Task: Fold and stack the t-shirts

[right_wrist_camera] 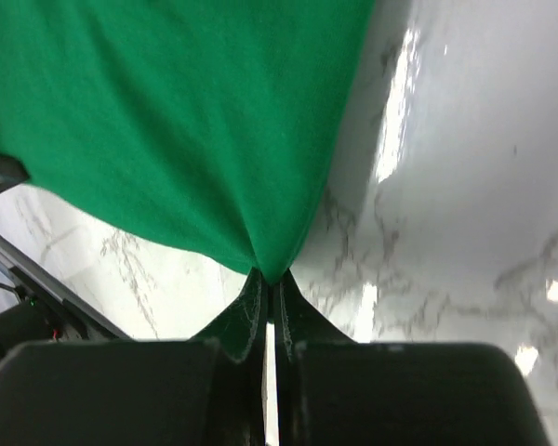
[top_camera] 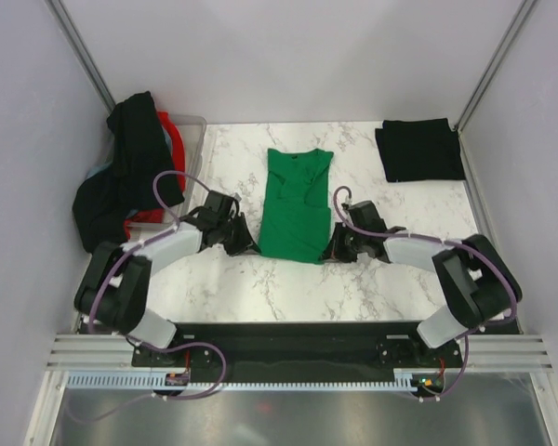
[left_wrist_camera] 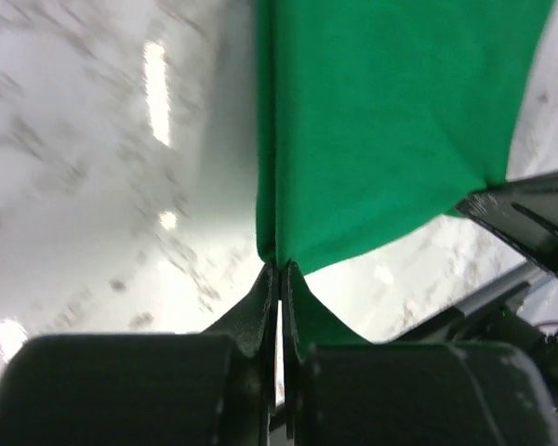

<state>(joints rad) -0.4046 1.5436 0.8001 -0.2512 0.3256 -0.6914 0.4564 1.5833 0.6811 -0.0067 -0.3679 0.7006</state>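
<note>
1. Pinching the near left corner of the green t-shirt [left_wrist_camera: 391, 121], the left gripper [left_wrist_camera: 279, 271] has its fingers squeezed together right on the fabric edge.
2. The right gripper [right_wrist_camera: 270, 279] does the same at the near right corner, fingers clamped tight on the cloth.
3. The shirt itself lies lengthwise in the middle of the marble table [top_camera: 260, 288], folded into a narrow strip, collar at the far end.
4. A folded black t-shirt [top_camera: 418, 149] sits in the far right corner, well apart.
5. Far left, more black shirts [top_camera: 130, 172] and a red shirt [top_camera: 177, 144] hang over a plastic tub [top_camera: 197, 125].
</note>
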